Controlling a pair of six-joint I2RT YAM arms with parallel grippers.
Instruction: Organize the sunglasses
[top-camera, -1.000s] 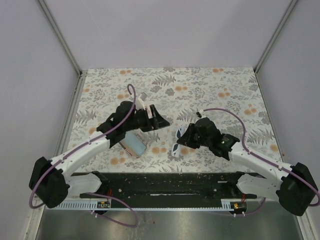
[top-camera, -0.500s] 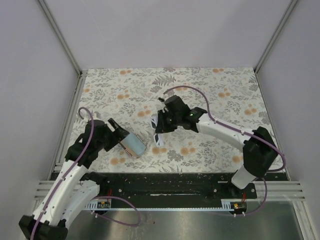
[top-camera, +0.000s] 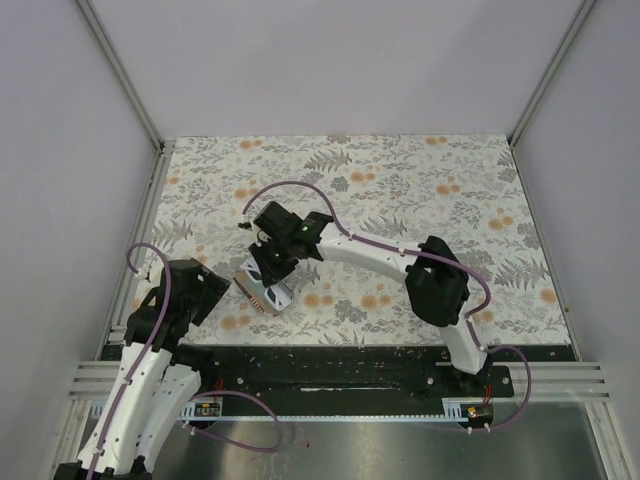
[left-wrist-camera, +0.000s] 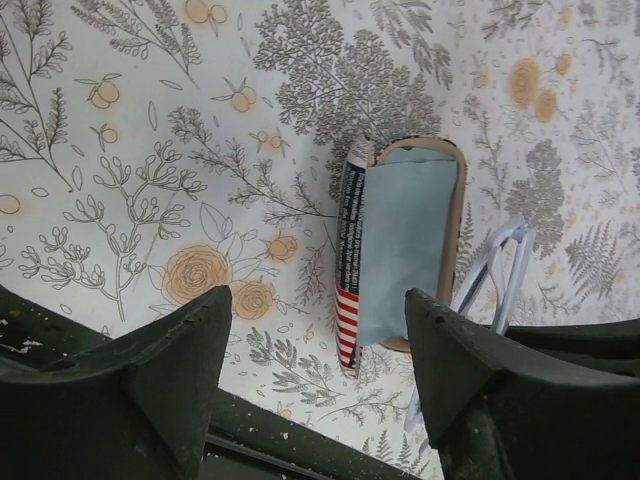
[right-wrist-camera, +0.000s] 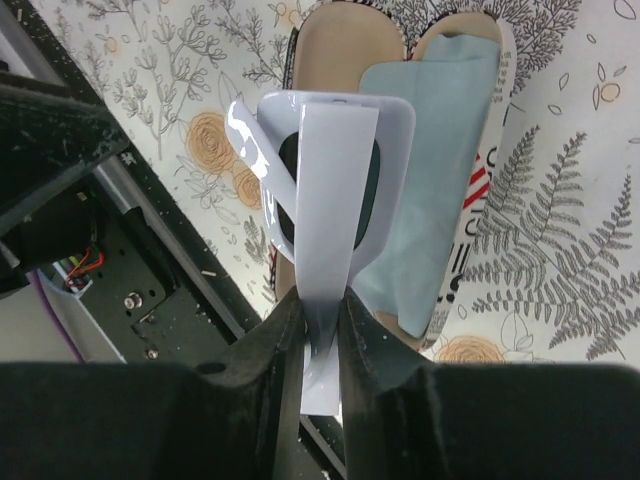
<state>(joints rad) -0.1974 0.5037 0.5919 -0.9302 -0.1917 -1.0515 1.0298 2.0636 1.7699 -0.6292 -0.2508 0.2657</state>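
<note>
The oval stars-and-stripes case (top-camera: 268, 295) lies open near the table's front left, with its tan inside (right-wrist-camera: 350, 40) up and the light blue cloth (right-wrist-camera: 440, 150) in one half. My right gripper (right-wrist-camera: 320, 330) is shut on the sunglasses (right-wrist-camera: 330, 170), pinching the pale frame, and holds them just above the open case; the dark lens shows behind the frame. In the top view the right gripper (top-camera: 270, 262) hovers over the case. My left gripper (left-wrist-camera: 320, 400) is open and empty, a short way left of the case (left-wrist-camera: 347, 260); the sunglasses' frame (left-wrist-camera: 495, 270) shows beyond it.
The floral table cover (top-camera: 420, 190) runs back to the pale walls. A black rail (top-camera: 330, 365) lies along the near edge, close under the case. The right arm's elbow (top-camera: 435, 280) stretches across the table's middle.
My right gripper has carried the sunglasses left from mid-table to above the open case. My left arm has drawn back from the case toward the near left.
</note>
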